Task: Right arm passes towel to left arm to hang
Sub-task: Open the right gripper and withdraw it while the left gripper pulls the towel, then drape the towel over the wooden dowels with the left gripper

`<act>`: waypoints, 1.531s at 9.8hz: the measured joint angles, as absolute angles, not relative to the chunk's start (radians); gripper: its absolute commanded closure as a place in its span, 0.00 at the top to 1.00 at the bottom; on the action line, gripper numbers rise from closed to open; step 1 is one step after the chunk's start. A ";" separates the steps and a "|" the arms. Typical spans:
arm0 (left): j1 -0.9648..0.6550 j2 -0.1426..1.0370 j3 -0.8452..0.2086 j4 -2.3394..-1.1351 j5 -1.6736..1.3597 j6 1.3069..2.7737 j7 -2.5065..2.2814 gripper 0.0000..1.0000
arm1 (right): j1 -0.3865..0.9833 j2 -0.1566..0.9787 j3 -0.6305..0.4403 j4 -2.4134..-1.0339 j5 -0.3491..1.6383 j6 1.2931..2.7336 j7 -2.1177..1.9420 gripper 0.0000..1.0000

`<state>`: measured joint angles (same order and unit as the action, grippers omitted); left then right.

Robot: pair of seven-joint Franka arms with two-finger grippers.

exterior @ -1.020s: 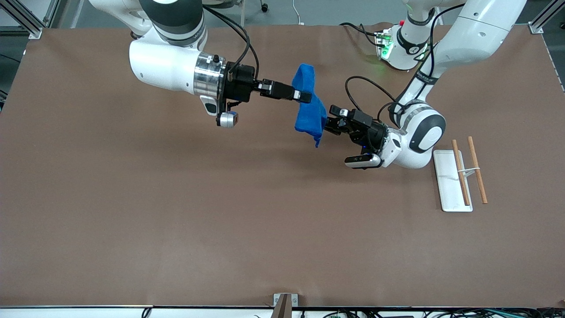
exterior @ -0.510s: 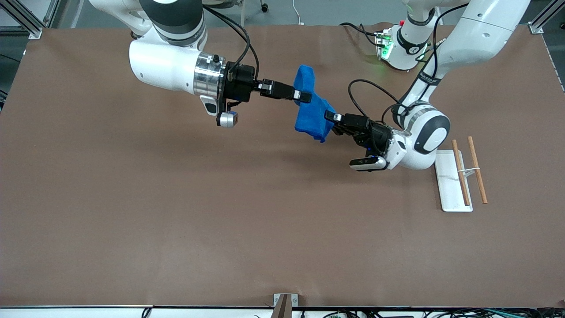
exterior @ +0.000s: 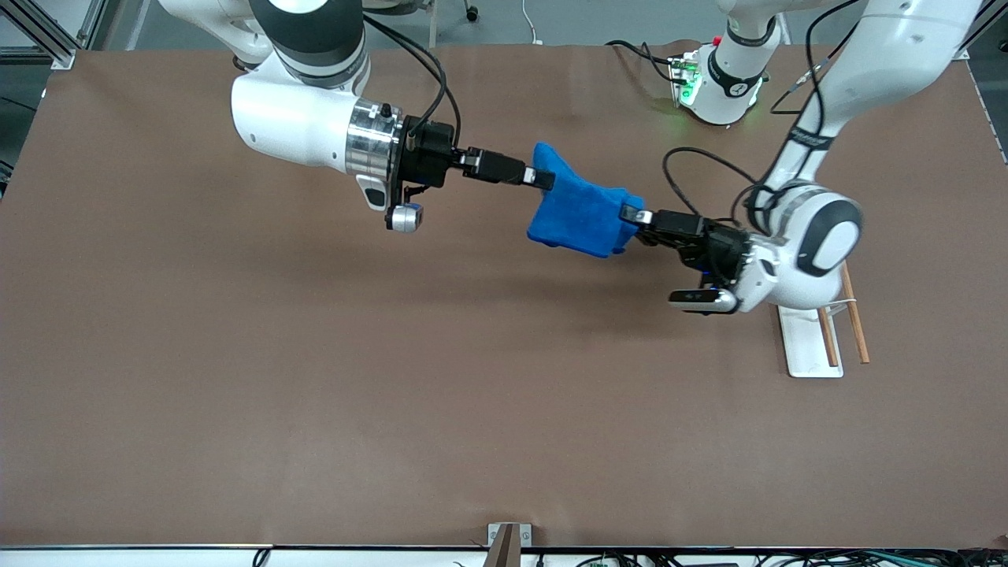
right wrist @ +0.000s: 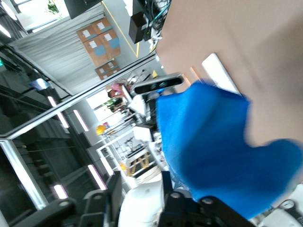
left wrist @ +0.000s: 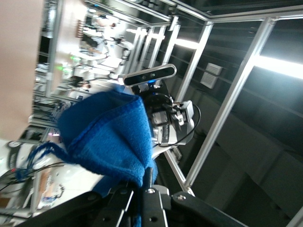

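The blue towel [exterior: 583, 216] hangs in the air between the two grippers, above the middle of the table. My left gripper [exterior: 632, 214] is shut on the towel's edge at the end toward the left arm. In the left wrist view the towel [left wrist: 109, 137] bunches out from the closed left gripper [left wrist: 142, 182]. My right gripper [exterior: 542, 178] is at the towel's other end. In the right wrist view its fingers stand apart around the gripper's middle [right wrist: 139, 182], and the towel [right wrist: 218, 146] lies against one finger [right wrist: 166, 182], not between them.
A white tray [exterior: 803, 346] with two wooden rods [exterior: 857, 331] stands toward the left arm's end of the table, partly under the left arm's wrist [exterior: 811, 244]. A green light [exterior: 683, 83] shines on the left arm's base.
My left gripper has pulled back toward the tray with the towel's edge. The towel has spread from a hanging bunch into a wider sheet. The right arm has barely moved.
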<state>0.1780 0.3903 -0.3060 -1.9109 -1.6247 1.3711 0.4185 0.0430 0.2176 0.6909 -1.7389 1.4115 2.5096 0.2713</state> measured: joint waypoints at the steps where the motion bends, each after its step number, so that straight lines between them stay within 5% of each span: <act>1: 0.212 0.363 -0.305 -1.885 -1.546 1.377 0.342 0.00 | 0.018 0.218 0.685 -1.748 1.312 2.460 0.272 1.00; 5: 0.287 0.320 -0.301 -1.685 -1.122 1.384 0.006 0.00 | -0.060 0.199 0.489 -1.745 0.698 2.070 0.302 1.00; 8: 0.287 0.320 -0.301 -1.560 -0.728 1.396 -0.122 0.00 | -0.062 0.129 0.335 -1.741 0.232 1.939 0.396 1.00; 11: 0.285 0.322 -0.303 -1.552 -0.400 1.455 -0.135 0.00 | -0.063 0.056 0.109 -1.737 0.083 1.896 0.355 1.00; 15: 0.279 0.334 -0.311 -1.534 -0.088 1.488 -0.100 0.00 | -0.062 -0.076 -0.049 -1.670 0.021 1.642 0.151 1.00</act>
<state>0.2789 0.3337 -0.3111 -1.5340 -0.0877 1.4881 -0.0999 -0.0620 -0.0756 -0.0485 -1.6698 0.0207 1.6417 0.1506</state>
